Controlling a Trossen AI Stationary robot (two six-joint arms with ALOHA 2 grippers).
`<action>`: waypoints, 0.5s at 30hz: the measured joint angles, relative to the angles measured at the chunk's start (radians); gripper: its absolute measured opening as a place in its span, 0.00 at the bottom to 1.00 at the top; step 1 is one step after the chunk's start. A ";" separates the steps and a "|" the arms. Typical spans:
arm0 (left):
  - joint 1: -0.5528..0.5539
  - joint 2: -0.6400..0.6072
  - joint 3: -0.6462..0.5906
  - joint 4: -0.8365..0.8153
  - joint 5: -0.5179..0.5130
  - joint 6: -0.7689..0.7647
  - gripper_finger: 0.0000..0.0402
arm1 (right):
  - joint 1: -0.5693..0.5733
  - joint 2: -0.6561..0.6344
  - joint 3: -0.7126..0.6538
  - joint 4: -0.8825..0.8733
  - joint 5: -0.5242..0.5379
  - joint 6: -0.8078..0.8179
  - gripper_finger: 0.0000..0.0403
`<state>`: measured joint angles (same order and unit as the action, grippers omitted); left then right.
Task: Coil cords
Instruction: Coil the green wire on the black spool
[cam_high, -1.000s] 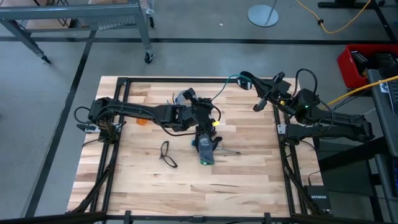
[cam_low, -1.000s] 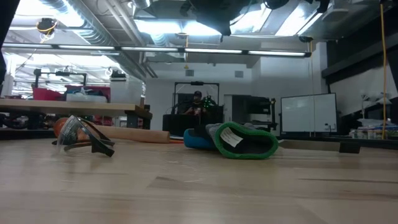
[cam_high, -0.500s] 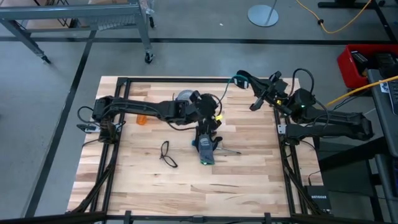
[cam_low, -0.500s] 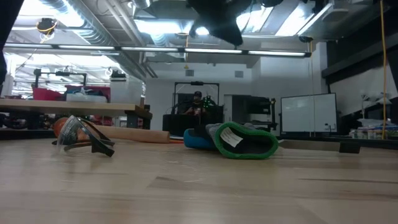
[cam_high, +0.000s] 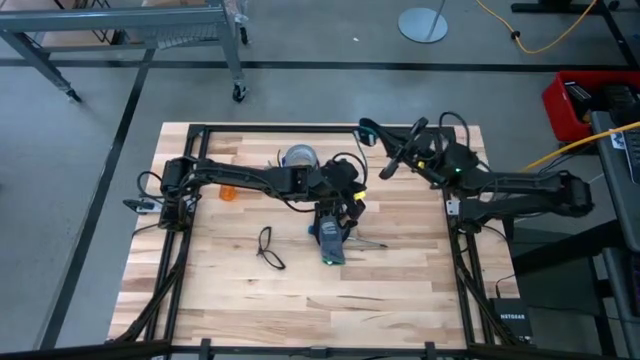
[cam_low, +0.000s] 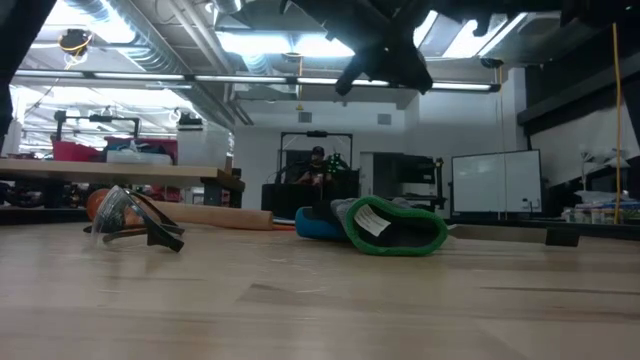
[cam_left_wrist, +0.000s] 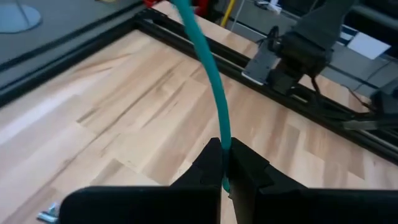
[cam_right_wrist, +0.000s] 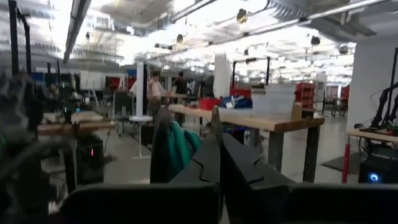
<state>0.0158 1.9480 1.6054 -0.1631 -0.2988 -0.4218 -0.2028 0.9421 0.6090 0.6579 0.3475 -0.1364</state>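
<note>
A teal cord (cam_left_wrist: 211, 74) runs through the air between my two grippers. My left gripper (cam_high: 350, 198), over the table's middle, is shut on it (cam_left_wrist: 222, 163). My right gripper (cam_high: 380, 138), near the far edge, is shut beside the cord's dark-tipped end (cam_high: 365, 128), which shows as a teal bunch (cam_right_wrist: 179, 147) by the fingers. The stretch of cord between the grippers hardly shows in the high view. My left gripper pinches the teal cord (cam_left_wrist: 224, 148) between its two fingertips, slanting down from the table's left. The cord leaves the tips forward and rises in a gentle curve, clear of the table. My right gripper is shut on the cord near its end (cam_right_wrist: 186, 149). The fingers come about level from the table's right and hide the place of contact. The end is lifted clear.
A black-and-blue glove with a green cuff (cam_high: 330, 242) lies just near of my left gripper. A dark-rimmed clear thing like safety glasses (cam_high: 266, 246) lies left of it. A blue-grey tape roll (cam_high: 298, 157) and a small orange thing (cam_high: 228, 193) sit farther back.
My right gripper has gone toward the table's left along the far edge, carrying the cord's end with it. My left gripper has moved a little toward the right and down and has rolled its wrist; the tape roll now shows behind it.
</note>
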 joint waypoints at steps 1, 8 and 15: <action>0.000 0.000 0.000 0.000 0.009 -0.003 0.00 | 0.000 0.012 0.000 -0.005 -0.005 0.002 0.00; 0.009 -0.007 0.000 -0.003 0.069 -0.004 0.00 | 0.000 0.088 0.000 -0.045 -0.082 0.058 0.00; 0.014 -0.009 0.000 -0.005 0.090 0.003 0.00 | 0.000 0.125 0.000 -0.175 -0.090 0.061 0.00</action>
<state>0.0298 1.9392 1.6054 -0.1685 -0.2085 -0.4193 -0.2024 1.0672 0.6090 0.4830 0.2579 -0.0753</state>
